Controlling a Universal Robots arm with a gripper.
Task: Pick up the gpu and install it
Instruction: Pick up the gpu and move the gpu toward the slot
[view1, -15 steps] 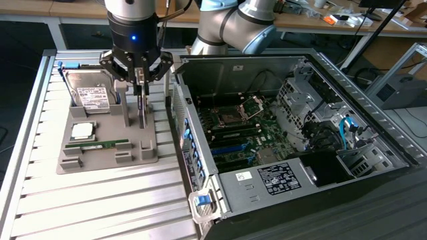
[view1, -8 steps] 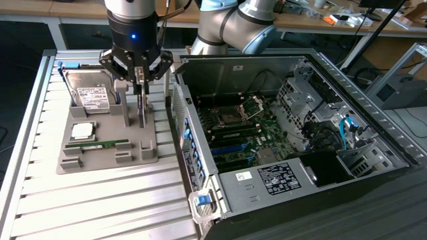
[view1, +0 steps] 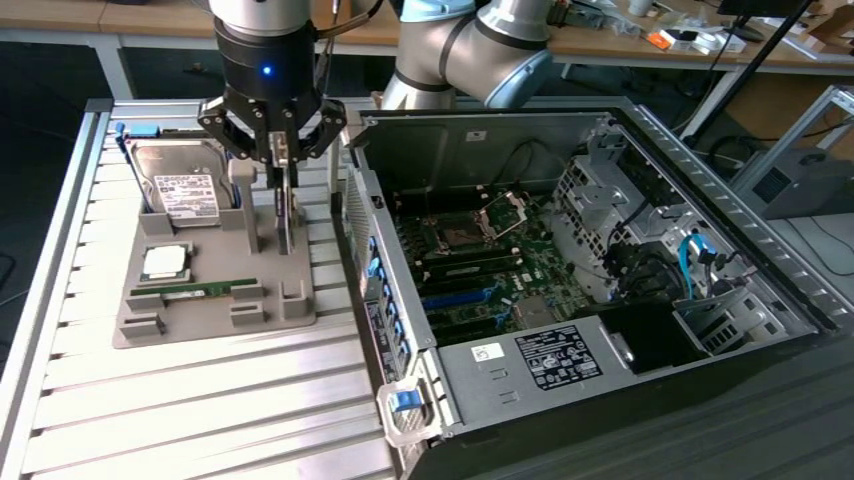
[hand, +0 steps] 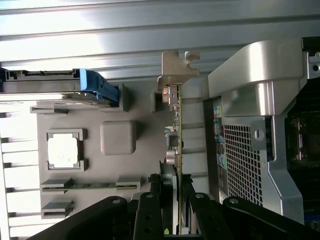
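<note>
As I look in through the exterior view, the gripper hangs over the grey parts fixture. That fixture lies on the slatted aluminium table at about nine o'clock from the open computer case. Its jaws stand partly closed and pinch the gpu by its upper edge, one finger on each face of the board. The card stands upright on its long edge, thin side toward me, with its lower edge down at the fixture's surface; I cannot tell whether it sits in its slot or has cleared it. From the card, the silver hard drive with its white label rests in its cradle at about ten o'clock. The square processor chip sits at about eight o'clock, and the narrow green memory stick lies at about seven o'clock. The case lies on its side with its panel off at three o'clock from the card, and its motherboard faces up inside, well apart from the gripper. On the wrist camera I see the card edge-on, running away from the dark fingers that press on both of its faces. Its silver bracket stands at the end farthest from them, and the case's perforated wall is just beside the card.
</note>
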